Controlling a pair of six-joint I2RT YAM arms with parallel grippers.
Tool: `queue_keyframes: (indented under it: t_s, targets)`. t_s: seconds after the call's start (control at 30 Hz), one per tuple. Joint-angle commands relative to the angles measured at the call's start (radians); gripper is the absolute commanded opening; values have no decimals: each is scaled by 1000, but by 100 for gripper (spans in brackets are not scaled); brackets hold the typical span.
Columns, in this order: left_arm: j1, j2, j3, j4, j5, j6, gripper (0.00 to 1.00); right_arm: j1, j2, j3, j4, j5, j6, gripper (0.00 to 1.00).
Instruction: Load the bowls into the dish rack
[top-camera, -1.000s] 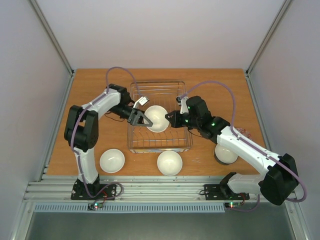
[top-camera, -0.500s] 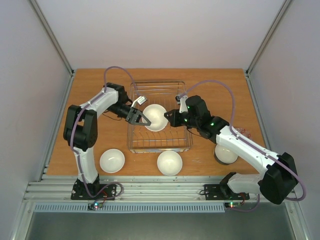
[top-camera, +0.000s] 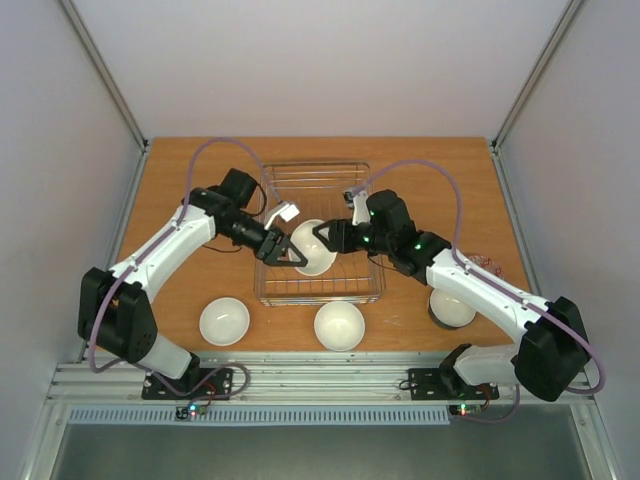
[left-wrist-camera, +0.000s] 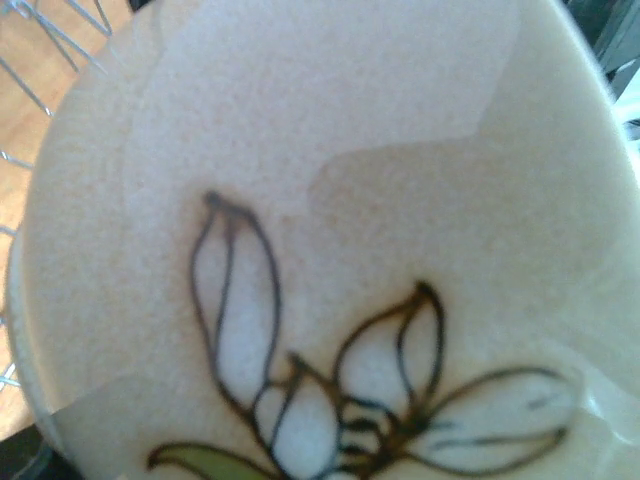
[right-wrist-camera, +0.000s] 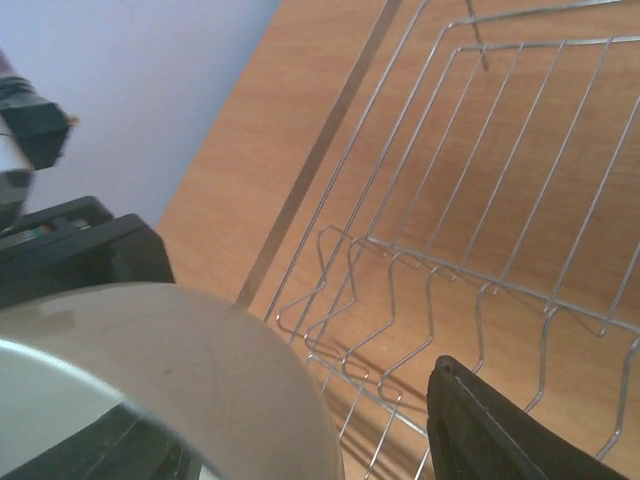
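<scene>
— Where is the sprig bowl?
— Tilted over the middle of the dish rack, between both grippers.
— Who has it?
— The left gripper, jaws partly spread across its left rim, seems to hold it, though the wrist view shows only the sprig. The right gripper stands parted, one finger clear of the bowl's wall.
— The rest?
— Two white bowls sit on the desk before the rack, and a third bowl sits under the right arm.
</scene>
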Motion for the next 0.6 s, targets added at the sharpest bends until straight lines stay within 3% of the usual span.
queue_keyframes:
  t_s: [0.0, 0.2, 0.57]
  targets:
    - [-50, -33, 51, 208, -91, -185, 0, -7, -15, 9, 33, 42, -11, 62]
    - [-61, -7, 38, 269, -285, -239, 0, -6, -73, 0, -31, 144, -44, 68]
    - [-61, -12, 65, 343, -803, -391, 0, -6, -297, -92, -184, 425, -119, 70]
